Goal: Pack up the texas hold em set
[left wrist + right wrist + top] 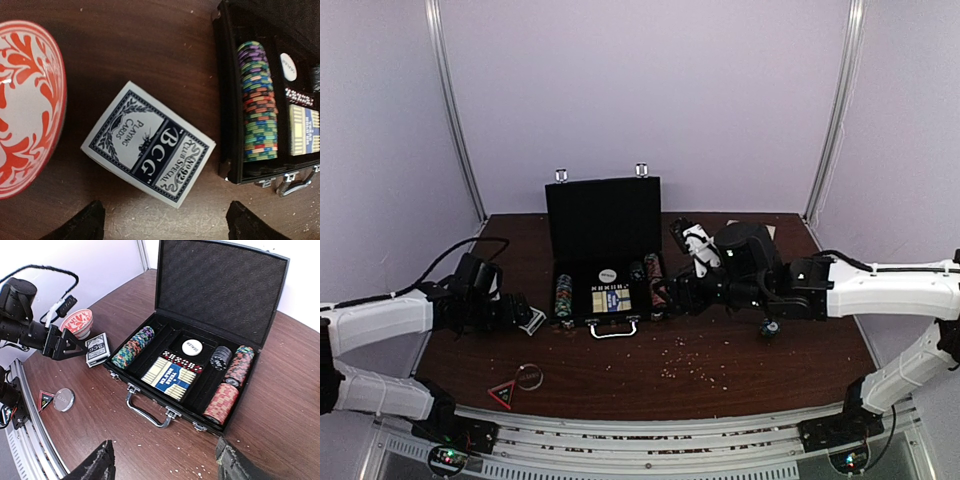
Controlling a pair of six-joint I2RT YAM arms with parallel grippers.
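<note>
Left pincer (162, 220) spread over card deck (148, 143); right pincer (165, 462) spread before open briefcase (220, 290); dark crumb-speckled wood table (740, 360), pale walls (650, 90).

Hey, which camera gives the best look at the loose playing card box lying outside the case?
Left wrist: the playing card box fills mid-frame, its print readable. Right wrist shows it small, between the patterned dish and case. Top external shows only a pale sliver.

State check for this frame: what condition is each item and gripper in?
briefcase: open, lid upright.
loose card deck: boxed, flat on table outside briefcase.
chip rows: slotted in briefcase.
second deck: in briefcase's middle tray.
patterned dish: upright.
left gripper: open, near loose card deck.
right gripper: open, holding nothing.
</note>
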